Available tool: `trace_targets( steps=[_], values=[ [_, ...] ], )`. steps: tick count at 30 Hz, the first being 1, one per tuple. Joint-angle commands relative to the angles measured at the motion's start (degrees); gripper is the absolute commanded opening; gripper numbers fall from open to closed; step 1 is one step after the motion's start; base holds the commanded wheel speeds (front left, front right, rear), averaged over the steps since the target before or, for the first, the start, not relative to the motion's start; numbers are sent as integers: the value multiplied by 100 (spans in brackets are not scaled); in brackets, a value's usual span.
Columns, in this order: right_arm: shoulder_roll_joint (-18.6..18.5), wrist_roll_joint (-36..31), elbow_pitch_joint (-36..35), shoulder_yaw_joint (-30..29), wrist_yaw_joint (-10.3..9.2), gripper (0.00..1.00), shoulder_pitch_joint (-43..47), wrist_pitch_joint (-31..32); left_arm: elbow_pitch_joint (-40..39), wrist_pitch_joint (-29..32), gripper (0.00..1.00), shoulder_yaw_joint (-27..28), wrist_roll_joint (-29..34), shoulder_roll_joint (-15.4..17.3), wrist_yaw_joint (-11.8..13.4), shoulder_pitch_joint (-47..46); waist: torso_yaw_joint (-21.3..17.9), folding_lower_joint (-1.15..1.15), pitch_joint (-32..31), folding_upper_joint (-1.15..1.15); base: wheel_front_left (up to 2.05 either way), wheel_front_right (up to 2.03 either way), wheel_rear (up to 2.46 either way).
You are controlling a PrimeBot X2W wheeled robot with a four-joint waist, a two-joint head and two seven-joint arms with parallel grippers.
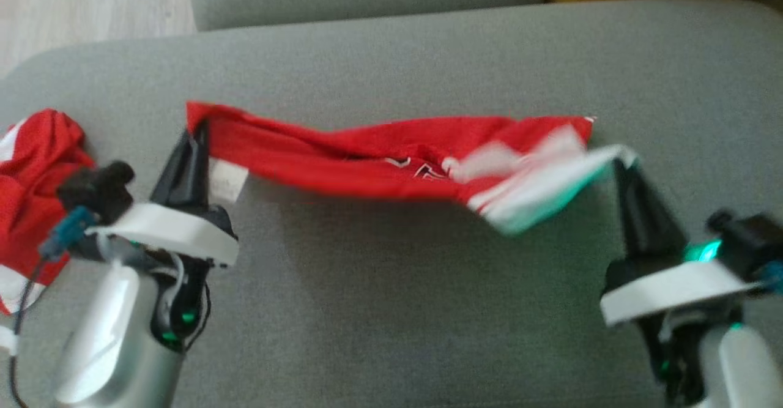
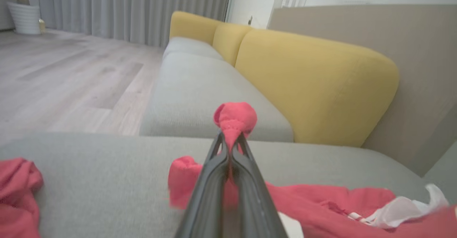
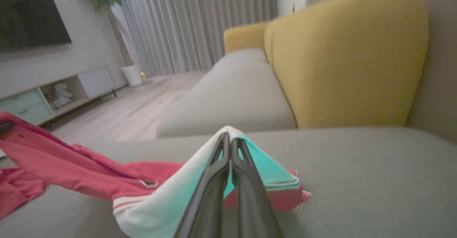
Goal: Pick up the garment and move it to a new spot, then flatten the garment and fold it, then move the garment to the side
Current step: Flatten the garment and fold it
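Garment (image 1: 367, 157) hangs as a long, sagging band between the two grippers, over a grey cushion (image 1: 391, 310) on which its shadow falls. It is thin red cloth, creased lengthwise, with small white markings near the middle and a white label hanging at its left end. Its right end is white with red stripes and is blurred in the head view.

Left gripper (image 1: 199, 129) reaches up from the lower left of the head view on a pale, glossy forearm with a white wrist collar. Its dark, tapering fingers lean slightly right, and its jaws are clamped on the red end. In the left wrist view a small knob of red cloth bulges out past the fingertips (image 2: 230, 140).

Right gripper (image 1: 621, 166) comes in from the lower right, fingers tilted left. Its jaws are pressed together on the white end, which drapes in a tent over both fingers in the right wrist view (image 3: 230, 140), tinted green on one side.

The cushion is broad, round-edged and finely woven. A second red heap (image 1: 37, 169) lies crumpled at its left edge, well apart from the band. Beyond stand plump yellow backrests (image 2: 314, 88), a pale wood floor (image 2: 71, 81) and grey pleated curtains (image 2: 125, 6).
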Motion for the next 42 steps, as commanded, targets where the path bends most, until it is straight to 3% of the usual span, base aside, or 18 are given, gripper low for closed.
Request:
trace_targets(
  steps=[1, 13, 23, 31, 35, 42],
  values=[
    [-93, -33, -334, 96, 44, 0, -395, -112, -358, 22, 0, 302, 16, 225, 59, -238, 10, 0, -95, 0, 0, 0, 0],
    [-306, -244, -1147, -318, 44, 0, -2074, -220, -2341, 755, 0, 359, 271, 473, 449, -1077, 108, 0, -393, 0, 0, 0, 0],
    [-321, -165, -990, -391, 44, 0, -2558, -49, -2604, 689, 0, 378, 349, 426, 555, -1373, 164, 0, -301, 0, 0, 0, 0],
    [-448, 43, -60, -193, 44, 0, -3675, -112, -1315, 234, 0, 387, 46, 170, 190, -2278, 282, 0, 225, 0, 0, 0, 0],
    [-539, 254, 1030, 47, 44, 0, -4828, -371, -122, -139, 0, 371, -32, -1, -110, -3243, 331, 0, 475, 0, 0, 0, 0],
    [-464, 514, 3375, 557, 44, 0, -6818, -1328, 1915, -587, 0, 531, 153, -228, -356, -5001, 327, 0, 741, 0, 0, 0, 0]
  ],
)
